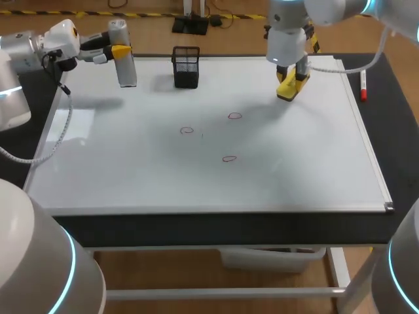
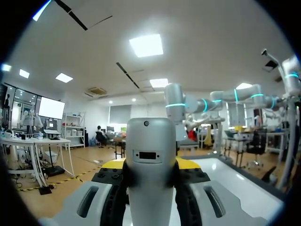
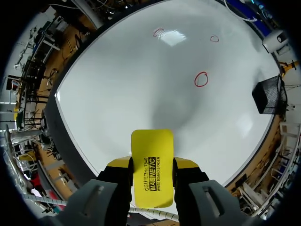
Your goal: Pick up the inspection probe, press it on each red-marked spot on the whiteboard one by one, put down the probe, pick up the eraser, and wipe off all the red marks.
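Left gripper [image 1: 120, 50] clamped on the inspection probe [image 1: 126, 70] over the whiteboard's [image 1: 131, 170] far left corner; the probe's long axis is near vertical, tip down. Three red marks [image 1: 187, 130] mid-board, not yet wiped. Right gripper [image 1: 289, 82] clamped on the eraser [image 3: 151, 160] above the far right, long axis running out along the fingers and angled down: best lowered flat, pressed evenly, nearest mark first

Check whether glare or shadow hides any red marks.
Right wrist view: ceiling-light glare on the whiteboard lies beside one red mark, not over it. Head view: arm shadows are soft; all three marks show clearly. Left wrist view: no marks visible.
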Robot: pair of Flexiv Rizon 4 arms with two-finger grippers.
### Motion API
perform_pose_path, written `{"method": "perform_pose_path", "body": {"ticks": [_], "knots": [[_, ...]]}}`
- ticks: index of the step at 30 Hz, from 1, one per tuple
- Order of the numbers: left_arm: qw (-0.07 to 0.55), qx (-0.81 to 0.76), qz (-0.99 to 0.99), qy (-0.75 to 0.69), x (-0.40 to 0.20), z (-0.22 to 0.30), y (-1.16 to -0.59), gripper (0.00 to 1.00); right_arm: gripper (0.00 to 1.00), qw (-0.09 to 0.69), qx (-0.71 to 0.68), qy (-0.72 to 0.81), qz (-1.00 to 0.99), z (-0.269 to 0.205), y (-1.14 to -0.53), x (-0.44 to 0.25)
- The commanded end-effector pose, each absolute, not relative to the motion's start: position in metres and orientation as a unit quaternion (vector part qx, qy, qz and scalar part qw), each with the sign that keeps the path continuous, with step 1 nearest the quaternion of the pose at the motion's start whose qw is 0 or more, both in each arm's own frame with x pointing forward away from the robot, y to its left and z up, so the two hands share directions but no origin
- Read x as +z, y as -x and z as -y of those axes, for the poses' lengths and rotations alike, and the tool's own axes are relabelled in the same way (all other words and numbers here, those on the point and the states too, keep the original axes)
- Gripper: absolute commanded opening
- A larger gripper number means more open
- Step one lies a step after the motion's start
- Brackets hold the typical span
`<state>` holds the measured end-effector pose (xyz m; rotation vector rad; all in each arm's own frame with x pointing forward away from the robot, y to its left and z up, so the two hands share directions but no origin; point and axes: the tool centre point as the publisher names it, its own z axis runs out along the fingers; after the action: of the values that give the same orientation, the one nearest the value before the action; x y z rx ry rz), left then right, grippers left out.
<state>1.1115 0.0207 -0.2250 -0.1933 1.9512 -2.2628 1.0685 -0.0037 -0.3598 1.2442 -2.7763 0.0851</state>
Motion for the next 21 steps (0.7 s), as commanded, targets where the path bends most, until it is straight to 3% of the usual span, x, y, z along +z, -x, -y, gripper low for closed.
{"method": "perform_pose_path", "body": {"ticks": [1, 21], "knots": [[0.072, -0.754, -0.650, 0.063, -0.225, -0.021, -1.113, 0.00, 0.00, 0.052, 0.042, -0.421, 0.905, -0.020, -1.069, -0.354], [0.072, -0.754, -0.650, 0.063, -0.225, -0.021, -1.113, 0.00, 0.00, 0.026, 0.023, -0.538, 0.842, -0.130, -1.032, -0.357]]}}
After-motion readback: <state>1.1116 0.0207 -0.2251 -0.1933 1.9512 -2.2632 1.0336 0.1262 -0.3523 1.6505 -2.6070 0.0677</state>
